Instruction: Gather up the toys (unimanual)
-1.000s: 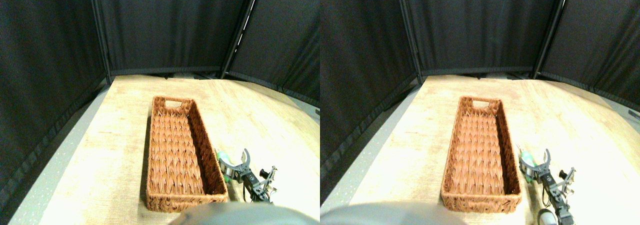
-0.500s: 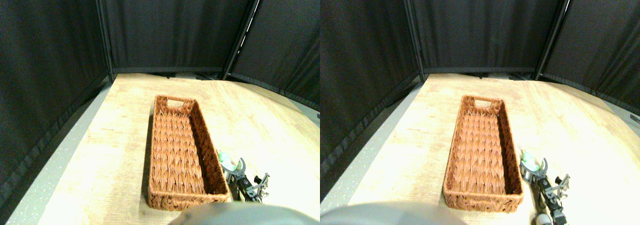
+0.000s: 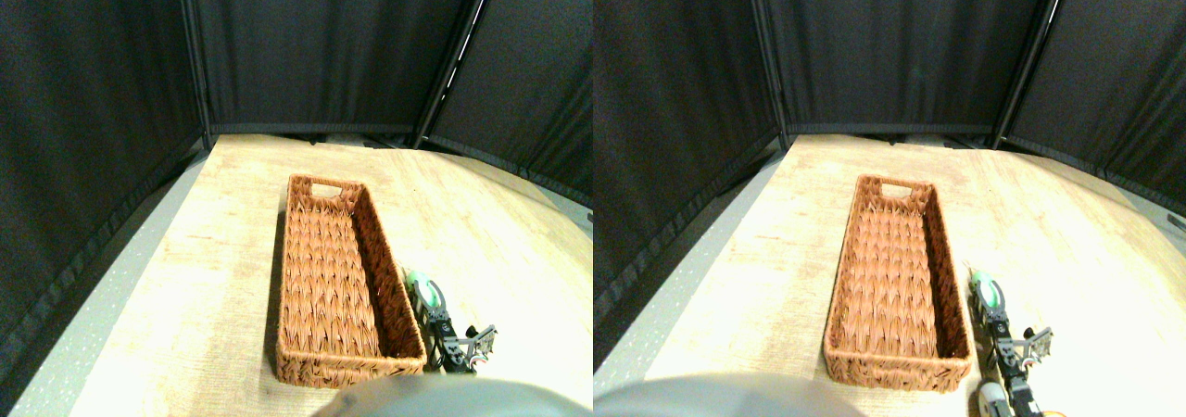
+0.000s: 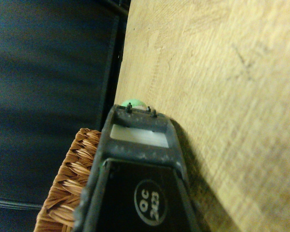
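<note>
Down at about five o'clock in the forward view, the right gripper (image 3: pixel 428 296) sits low on the wooden table (image 3: pixel 491 232), just beside the basket's right wall. A green toy (image 3: pixel 419 284) lies there too, pale green and rounded, touching or almost touching the basket (image 3: pixel 329 278) near its closer end. The gripper's dark frame stands around the toy, one arm on each side; whether it is squeezing the toy or only standing around it I cannot tell. From the wrist camera (image 4: pixel 133 108) only a small green bulge (image 4: pixel 133 103) shows past the tip of the dark jaw frame, with the woven basket edge (image 4: pixel 67 188) beside it. Black curtains (image 3: pixel 315 46) close off the table from nine round to three o'clock.
</note>
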Robot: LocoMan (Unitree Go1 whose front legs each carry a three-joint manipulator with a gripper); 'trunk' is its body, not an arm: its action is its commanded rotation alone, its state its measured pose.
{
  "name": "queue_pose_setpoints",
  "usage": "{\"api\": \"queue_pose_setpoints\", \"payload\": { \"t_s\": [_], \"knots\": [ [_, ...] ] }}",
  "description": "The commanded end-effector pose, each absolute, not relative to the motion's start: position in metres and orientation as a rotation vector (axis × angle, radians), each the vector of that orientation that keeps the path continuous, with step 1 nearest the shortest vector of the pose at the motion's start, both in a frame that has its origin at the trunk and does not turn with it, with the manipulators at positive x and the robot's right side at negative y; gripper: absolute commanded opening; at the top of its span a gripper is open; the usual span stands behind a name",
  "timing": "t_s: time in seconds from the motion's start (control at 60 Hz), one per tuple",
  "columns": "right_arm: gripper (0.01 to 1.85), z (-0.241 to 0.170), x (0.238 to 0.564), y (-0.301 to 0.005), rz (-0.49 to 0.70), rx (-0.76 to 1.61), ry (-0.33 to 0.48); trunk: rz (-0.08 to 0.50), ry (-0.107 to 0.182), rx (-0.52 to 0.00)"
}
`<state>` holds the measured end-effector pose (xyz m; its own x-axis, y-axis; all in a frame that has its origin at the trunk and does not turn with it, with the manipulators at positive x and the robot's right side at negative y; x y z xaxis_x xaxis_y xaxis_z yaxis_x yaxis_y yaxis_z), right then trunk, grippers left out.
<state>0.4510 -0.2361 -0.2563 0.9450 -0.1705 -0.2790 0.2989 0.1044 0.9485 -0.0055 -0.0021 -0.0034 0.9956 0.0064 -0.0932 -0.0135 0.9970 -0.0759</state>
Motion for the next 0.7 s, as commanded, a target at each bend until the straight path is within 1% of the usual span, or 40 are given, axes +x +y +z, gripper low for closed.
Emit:
{"api": "queue_pose_setpoints", "payload": {
  "t_s": [0.017,0.067,0.117,0.15,0.233,0.267,0.283,0.3,0.333,0.4,0.467,0.583,0.667,0.7],
  "knots": [
    [0.06,-0.249,0.452,-0.240,-0.362,1.458,0.051,0.013,0.120,-0.079],
    [0.06,-0.245,0.453,-0.242,-0.347,1.468,0.039,0.011,0.118,-0.079],
    [0.06,-0.241,0.453,-0.244,-0.341,1.423,0.033,0.008,0.115,-0.077],
    [0.06,-0.237,0.453,-0.245,-0.312,1.432,0.019,0.008,0.113,-0.076],
    [0.06,-0.220,0.452,-0.247,-0.258,1.380,0.016,0.000,0.107,-0.079],
    [0.06,-0.209,0.453,-0.245,-0.240,1.366,0.025,-0.002,0.105,-0.082],
    [0.06,-0.203,0.454,-0.245,-0.232,1.322,0.025,-0.002,0.104,-0.083],
    [0.06,-0.203,0.454,-0.245,-0.232,1.322,0.025,-0.002,0.102,-0.085],
    [0.06,-0.193,0.456,-0.243,-0.190,1.279,0.042,-0.002,0.098,-0.089],
    [0.06,-0.178,0.458,-0.239,-0.185,1.288,0.045,-0.002,0.091,-0.096],
    [0.06,-0.163,0.462,-0.233,-0.129,1.208,0.064,0.002,0.085,-0.107],
    [0.06,-0.146,0.468,-0.224,-0.073,1.240,0.102,0.017,0.072,-0.128],
    [0.06,-0.135,0.470,-0.216,-0.060,1.178,0.103,0.028,0.068,-0.141],
    [0.06,-0.129,0.472,-0.212,-0.056,1.210,0.126,0.033,0.065,-0.147]
  ]
}}
